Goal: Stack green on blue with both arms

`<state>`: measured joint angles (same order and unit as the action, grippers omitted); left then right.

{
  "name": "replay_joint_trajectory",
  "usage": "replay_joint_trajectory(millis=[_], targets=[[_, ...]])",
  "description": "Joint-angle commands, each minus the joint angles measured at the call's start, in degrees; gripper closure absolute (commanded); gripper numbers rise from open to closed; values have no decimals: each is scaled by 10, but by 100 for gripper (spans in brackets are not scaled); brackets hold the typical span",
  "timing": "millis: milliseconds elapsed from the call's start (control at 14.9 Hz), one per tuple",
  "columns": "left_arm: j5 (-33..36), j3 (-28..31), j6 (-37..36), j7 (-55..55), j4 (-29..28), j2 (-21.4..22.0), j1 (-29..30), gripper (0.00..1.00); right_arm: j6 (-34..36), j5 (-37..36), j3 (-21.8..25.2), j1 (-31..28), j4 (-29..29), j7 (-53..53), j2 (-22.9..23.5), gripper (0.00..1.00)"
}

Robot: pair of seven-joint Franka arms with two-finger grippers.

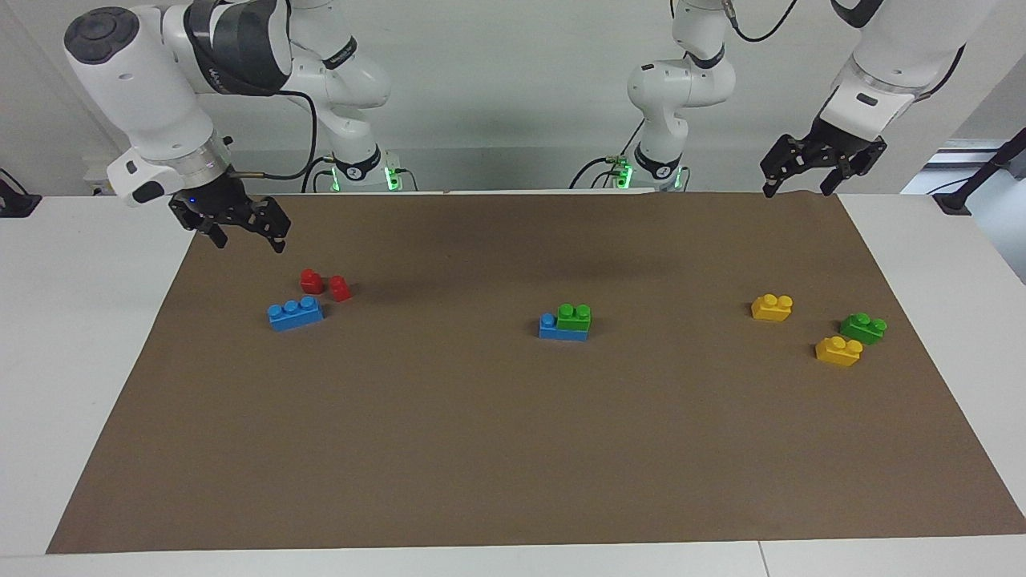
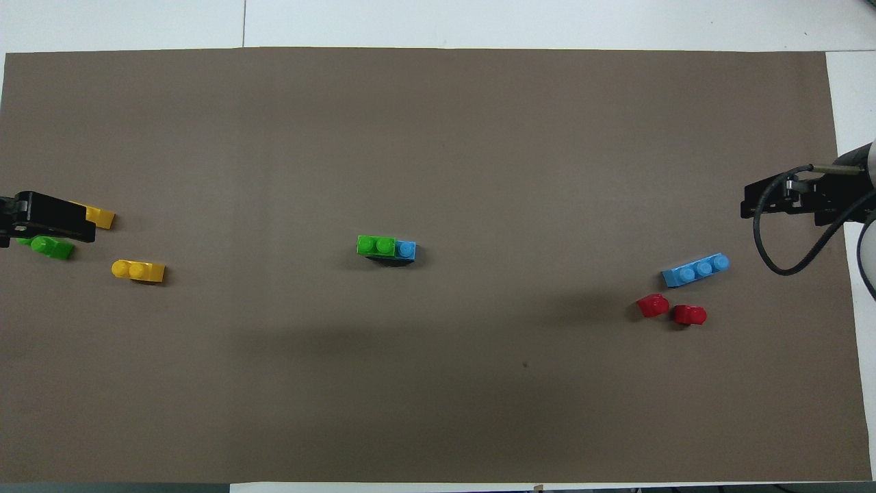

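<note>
A green brick (image 1: 574, 316) sits stacked on one end of a blue brick (image 1: 551, 328) at the mat's middle; the pair also shows in the overhead view, green brick (image 2: 376, 245) on blue brick (image 2: 407, 250). A second blue brick (image 1: 296, 312) lies bare toward the right arm's end. A second green brick (image 1: 863, 327) lies toward the left arm's end, between two yellow bricks. My right gripper (image 1: 247, 234) is open and empty, raised over the mat's edge. My left gripper (image 1: 798, 189) is open and empty, raised over the mat's edge.
Two red single-stud pieces (image 1: 311, 280) (image 1: 341, 288) lie just nearer the robots than the bare blue brick. Two yellow bricks (image 1: 772, 307) (image 1: 838, 351) flank the loose green brick. In the overhead view the left gripper (image 2: 48, 219) partly covers that green brick (image 2: 53, 248).
</note>
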<state>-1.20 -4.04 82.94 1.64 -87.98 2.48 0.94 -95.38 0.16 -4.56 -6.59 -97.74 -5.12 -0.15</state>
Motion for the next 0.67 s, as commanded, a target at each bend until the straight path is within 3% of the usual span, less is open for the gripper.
replay_joint_trajectory(millis=[0, 605], targets=[[-6, 9, -8, -16, -6, 12, -2, 0, -2, -2, -2, -4, 7, 20, 6, 0], [-7, 9, -7, -17, -10, 13, -2, 0, -2, -2, -2, -3, 4, 20, 5, 0]])
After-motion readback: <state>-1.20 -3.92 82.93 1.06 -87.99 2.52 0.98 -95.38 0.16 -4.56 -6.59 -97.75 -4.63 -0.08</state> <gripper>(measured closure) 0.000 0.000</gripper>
